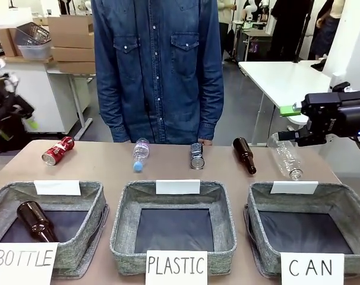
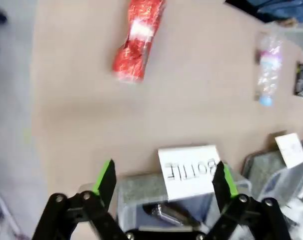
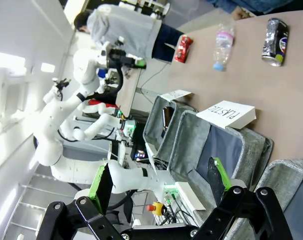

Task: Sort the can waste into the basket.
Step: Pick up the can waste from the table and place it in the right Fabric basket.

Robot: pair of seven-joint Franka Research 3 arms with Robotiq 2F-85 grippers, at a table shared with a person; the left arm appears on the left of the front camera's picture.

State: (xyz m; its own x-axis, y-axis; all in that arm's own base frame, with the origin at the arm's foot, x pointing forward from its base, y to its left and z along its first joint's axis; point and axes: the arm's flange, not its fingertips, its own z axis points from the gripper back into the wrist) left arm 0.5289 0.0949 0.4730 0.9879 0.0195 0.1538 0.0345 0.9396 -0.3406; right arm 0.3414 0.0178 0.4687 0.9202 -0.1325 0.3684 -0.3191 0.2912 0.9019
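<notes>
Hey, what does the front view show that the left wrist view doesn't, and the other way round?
Front view: the CAN basket, a brown bottle lying beyond it, and the right gripper. Left wrist view: the left gripper up close, open, aimed at the BOTTLE basket. Both: the red can, the small plastic bottle and that basket.
</notes>
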